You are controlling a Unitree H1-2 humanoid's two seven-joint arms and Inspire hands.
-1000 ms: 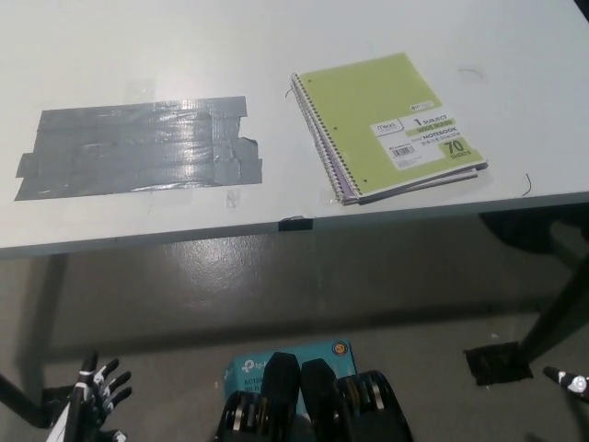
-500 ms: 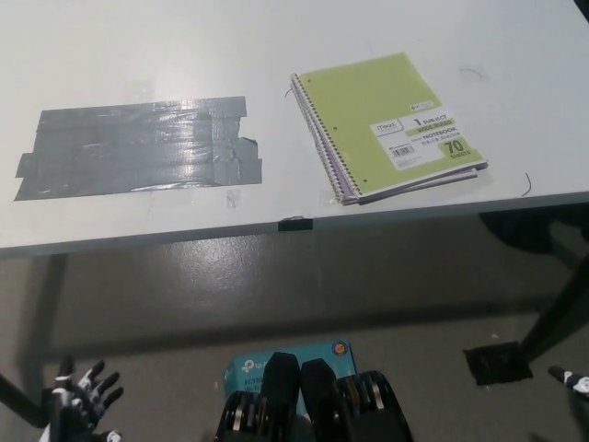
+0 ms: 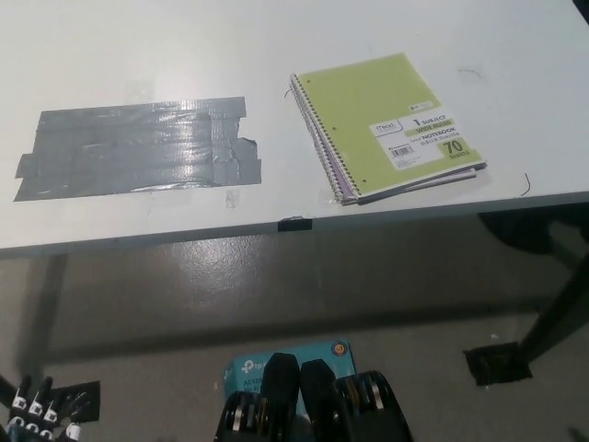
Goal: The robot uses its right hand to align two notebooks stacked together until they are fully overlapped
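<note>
- The left hand [image 3: 37, 416] is at the bottom left corner, well below the table's near edge and far left of the green notebook. Only its fingers and part of the thumb show, slightly spread and holding nothing, so it reads as open. A second ago it stood higher and further in, with more of it in view; it has sunk steadily toward the corner.
- A patch of grey tape [image 3: 138, 147] lies flat on the white table [image 3: 276, 46], well left of the green notebook, where it was before.
- The green notebook [image 3: 386, 120] lies on the table's right part, its spiral edge toward the tape. It sits on a second notebook [image 3: 333, 175], of which only a thin purple-white strip peeks out along the spiral side and the near edge. So the two are almost overlapped, with a slight offset left. Neither has shifted across the three pictures.
- The right hand is out of view. A small tip of it showed at the lower right, well below the green notebook, and has dropped out of the picture.
- Both hands lowering away with the stack nearly square suggests, as a judgement, that no aligning is under way at this moment.
</note>
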